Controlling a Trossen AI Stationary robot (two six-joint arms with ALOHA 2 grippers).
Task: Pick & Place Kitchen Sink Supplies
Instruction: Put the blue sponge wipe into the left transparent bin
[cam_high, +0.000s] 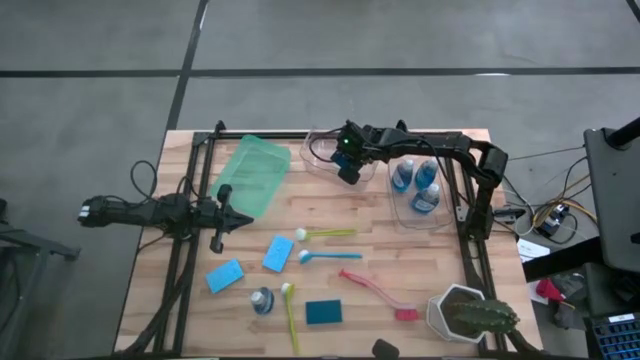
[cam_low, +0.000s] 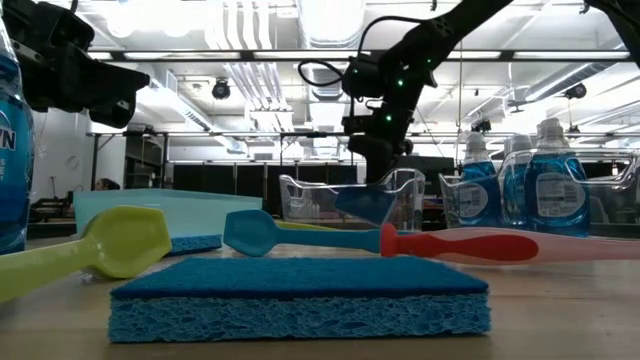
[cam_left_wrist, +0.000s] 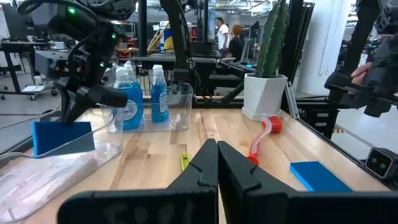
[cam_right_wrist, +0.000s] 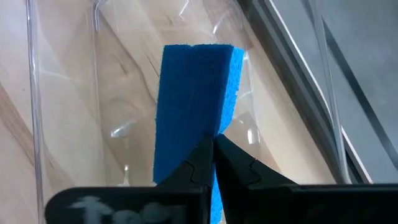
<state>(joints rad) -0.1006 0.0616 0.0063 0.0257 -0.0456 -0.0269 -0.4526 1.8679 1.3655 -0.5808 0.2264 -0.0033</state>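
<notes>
The blue sponge is hanging on edge from the right gripper, pinched at its upper end by closed fingers, and it is sitting over the open mouth of the clear bin near the table's twelve o'clock edge. In the low view the sponge is already showing through the bin's front wall, so by my reading it is being lowered inside rather than carried across.

To do this well, the gripper should be sinking a little more before letting go — a sponge dropped from height can bounce or lean against a wall. It is looking roughly centred between the bin's walls; keeping it so matters, since the thin plastic could shift if nudged. Opening the fingers slowly and lifting straight up would be avoiding a snag on the rim.

Just beside this bin, toward three o'clock, a second clear bin is holding three blue bottles.

Still on the table toward six o'clock are two light-blue sponges, a teal sponge, one bottle and four brushes — yellow-green, blue, red and another yellow-green.

The left gripper is waiting at nine o'clock, its fingers closed on nothing.
</notes>
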